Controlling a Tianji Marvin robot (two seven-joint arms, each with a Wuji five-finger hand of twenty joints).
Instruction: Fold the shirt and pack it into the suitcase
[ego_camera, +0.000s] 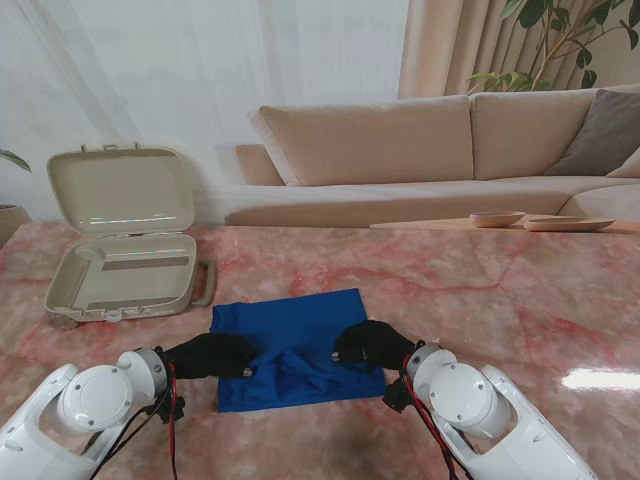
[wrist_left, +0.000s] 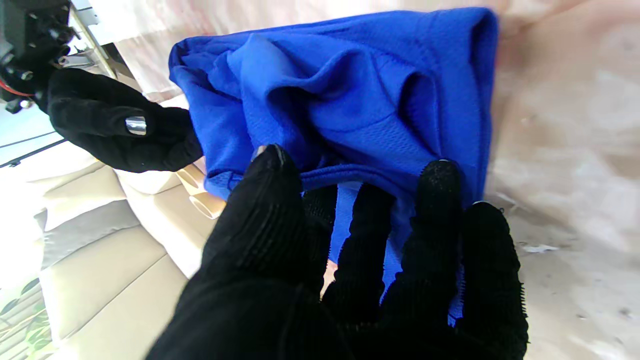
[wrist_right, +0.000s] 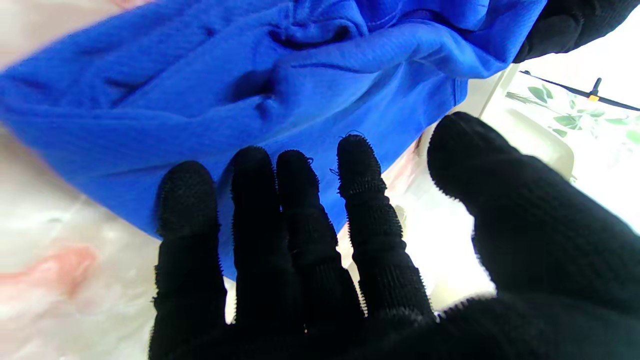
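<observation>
Rumpled blue mesh shirt (ego_camera: 295, 345), veined pink marble table (ego_camera: 480, 290)

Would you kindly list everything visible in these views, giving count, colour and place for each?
Folded blue fabric shirt: one, blue, on the table near me, between both hands.
Open beige hard-shell suitcase: one, beige, far left on the table, lid upright, nothing seen inside.
Pink marble table top: one, pink with red veins, under everything.
Beige cushioned sofa: one, beige, behind the table, with a grey cushion at its right end.
Shallow wooden bowls: at least two, tan, at the far right edge.
Leafy green plant: one, far right corner.
White curtain: one, behind the suitcase.
Left hand: black glove, on the shirt's near left edge.
Right hand: black glove, on the shirt's near right part.
</observation>
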